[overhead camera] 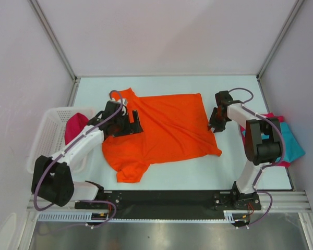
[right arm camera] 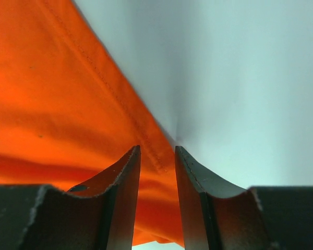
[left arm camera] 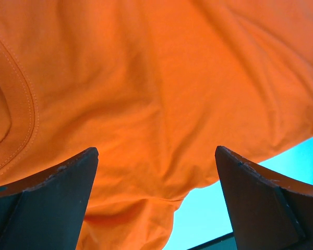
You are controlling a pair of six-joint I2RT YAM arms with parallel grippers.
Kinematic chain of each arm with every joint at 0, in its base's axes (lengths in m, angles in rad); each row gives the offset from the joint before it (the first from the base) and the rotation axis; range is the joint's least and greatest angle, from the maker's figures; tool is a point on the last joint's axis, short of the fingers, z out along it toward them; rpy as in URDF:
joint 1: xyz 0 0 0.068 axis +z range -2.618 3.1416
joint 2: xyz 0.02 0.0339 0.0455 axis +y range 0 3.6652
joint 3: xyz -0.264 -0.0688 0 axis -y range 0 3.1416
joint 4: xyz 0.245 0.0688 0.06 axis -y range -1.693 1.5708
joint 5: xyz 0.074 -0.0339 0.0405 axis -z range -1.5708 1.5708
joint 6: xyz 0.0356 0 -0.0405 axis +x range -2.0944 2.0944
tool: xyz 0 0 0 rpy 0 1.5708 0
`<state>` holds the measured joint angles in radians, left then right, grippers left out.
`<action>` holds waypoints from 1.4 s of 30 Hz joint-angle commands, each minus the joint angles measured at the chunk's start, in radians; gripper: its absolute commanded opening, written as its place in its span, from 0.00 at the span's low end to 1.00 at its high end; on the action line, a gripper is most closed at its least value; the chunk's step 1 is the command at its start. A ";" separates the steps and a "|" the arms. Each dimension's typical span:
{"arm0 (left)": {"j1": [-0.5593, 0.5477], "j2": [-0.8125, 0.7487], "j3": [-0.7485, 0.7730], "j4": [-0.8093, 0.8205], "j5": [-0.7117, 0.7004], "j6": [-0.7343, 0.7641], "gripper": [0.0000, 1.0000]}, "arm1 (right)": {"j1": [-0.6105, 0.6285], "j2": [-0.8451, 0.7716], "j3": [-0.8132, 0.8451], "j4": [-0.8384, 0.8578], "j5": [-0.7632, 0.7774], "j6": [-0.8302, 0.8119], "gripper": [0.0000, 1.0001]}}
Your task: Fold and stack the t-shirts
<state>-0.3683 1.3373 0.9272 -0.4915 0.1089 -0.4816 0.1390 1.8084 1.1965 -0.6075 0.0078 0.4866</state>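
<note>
left gripper (left arm camera: pixel 156 153): jaws spread wide, held over orange t-shirt (overhead camera: pixel 169 127) beside collar. right gripper (right arm camera: pixel 157 151): jaws narrow, shirt hem seen between them, grip cannot be told. shirt laid spread on table (overhead camera: pixel 229 88), between both arms.

White mesh basket (overhead camera: pixel 44 136) at the left edge of a pale table (overhead camera: pixel 198 174), enclosed by plain white walls (overhead camera: pixel 167 36) with metal corner posts (overhead camera: pixel 52 39); black plate (overhead camera: pixel 167 197) along the near edge.

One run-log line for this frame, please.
bright orange cloth t-shirt: spread on table, unfolded | left gripper: open above it near collar | right gripper: narrow gap astride hem, grip unclear
</note>
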 commanded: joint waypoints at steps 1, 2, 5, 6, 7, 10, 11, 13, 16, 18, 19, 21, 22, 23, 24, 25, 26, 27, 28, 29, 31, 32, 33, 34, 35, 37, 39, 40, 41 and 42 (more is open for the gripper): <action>0.000 -0.069 0.024 -0.004 0.043 -0.020 1.00 | -0.006 0.028 0.032 0.012 0.040 0.012 0.38; 0.000 -0.076 0.027 -0.009 0.048 -0.022 1.00 | -0.007 0.034 0.031 0.009 0.047 0.013 0.38; 0.002 -0.087 0.030 -0.019 0.054 -0.017 0.99 | -0.006 0.054 0.009 0.014 0.043 0.009 0.34; 0.002 -0.089 0.029 -0.021 0.052 -0.015 1.00 | -0.006 0.055 0.000 0.015 0.046 0.007 0.19; 0.002 -0.093 0.028 -0.021 0.055 -0.014 0.99 | -0.007 0.057 -0.011 0.018 0.050 0.012 0.05; 0.002 -0.102 0.030 -0.025 0.060 -0.012 1.00 | -0.012 0.057 -0.028 0.026 0.067 0.018 0.00; 0.002 -0.105 0.030 -0.025 0.061 -0.011 1.00 | -0.012 0.051 -0.029 0.026 0.084 0.021 0.00; 0.002 -0.107 0.030 -0.022 0.067 -0.009 1.00 | -0.012 0.040 -0.028 0.025 0.116 0.026 0.00; 0.003 -0.109 0.027 -0.016 0.074 -0.008 1.00 | -0.019 0.009 -0.025 0.012 0.219 0.043 0.00; 0.002 -0.107 0.024 -0.016 0.075 -0.005 1.00 | -0.024 -0.017 -0.021 0.002 0.293 0.050 0.00; 0.003 -0.105 0.021 -0.013 0.078 -0.003 0.99 | -0.032 -0.024 -0.021 0.000 0.310 0.050 0.00; 0.003 -0.104 0.016 -0.009 0.083 -0.002 1.00 | -0.042 -0.038 -0.023 -0.003 0.351 0.059 0.00; 0.003 -0.102 0.012 -0.004 0.084 0.000 1.00 | -0.045 -0.052 -0.021 -0.006 0.368 0.061 0.00; 0.002 -0.099 0.010 -0.001 0.087 0.000 1.00 | -0.055 -0.058 -0.023 -0.009 0.401 0.063 0.00; 0.002 -0.098 0.007 0.001 0.094 0.001 1.00 | -0.059 -0.066 -0.025 -0.011 0.417 0.066 0.00; 0.003 -0.098 0.002 0.002 0.092 0.000 1.00 | -0.067 -0.072 -0.025 -0.012 0.420 0.063 0.00; 0.002 -0.099 -0.001 0.005 0.097 0.003 1.00 | -0.082 -0.067 -0.020 -0.009 0.394 0.055 0.00; 0.003 -0.098 -0.004 0.010 0.098 0.003 1.00 | -0.085 -0.060 0.000 -0.018 0.379 0.044 0.00; 0.002 -0.095 -0.008 0.011 0.100 0.003 0.99 | -0.085 -0.032 0.015 -0.034 0.367 0.043 0.00; 0.003 -0.095 -0.010 0.011 0.100 0.001 0.99 | -0.084 -0.018 0.034 -0.049 0.359 0.037 0.00; 0.003 -0.092 -0.011 0.011 0.101 0.000 1.00 | -0.076 0.003 0.063 -0.081 0.363 0.033 0.00; 0.003 -0.095 -0.010 0.011 0.101 0.000 0.99 | -0.072 0.005 0.064 -0.084 0.360 0.030 0.02; 0.002 -0.095 -0.011 0.010 0.101 -0.002 1.00 | -0.072 0.005 0.064 -0.080 0.345 0.027 0.12; 0.002 -0.104 -0.013 0.008 0.100 -0.003 0.99 | -0.070 -0.001 0.064 -0.080 0.319 0.026 0.36; 0.003 -0.107 -0.016 0.008 0.097 -0.005 1.00 | -0.069 -0.006 0.064 -0.078 0.308 0.023 0.41; 0.002 -0.116 -0.019 0.004 0.095 -0.011 1.00 | -0.064 -0.018 0.067 -0.080 0.291 0.024 0.42; 0.002 -0.124 -0.024 -0.004 0.094 -0.014 1.00 | -0.059 -0.050 0.067 -0.087 0.282 0.030 0.42; 0.002 -0.127 -0.025 -0.009 0.098 -0.018 1.00 | -0.055 -0.067 0.068 -0.092 0.279 0.032 0.42; 0.002 -0.133 -0.025 -0.019 0.103 -0.025 0.99 | -0.052 -0.101 0.068 -0.098 0.279 0.032 0.43; 0.002 -0.151 -0.039 -0.022 0.110 -0.032 1.00 | -0.042 -0.121 0.068 -0.104 0.276 0.032 0.43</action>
<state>-0.3683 1.2446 0.9062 -0.5117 0.1909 -0.4896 0.0776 1.7973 1.2270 -0.6846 0.2974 0.5190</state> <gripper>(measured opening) 0.994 0.424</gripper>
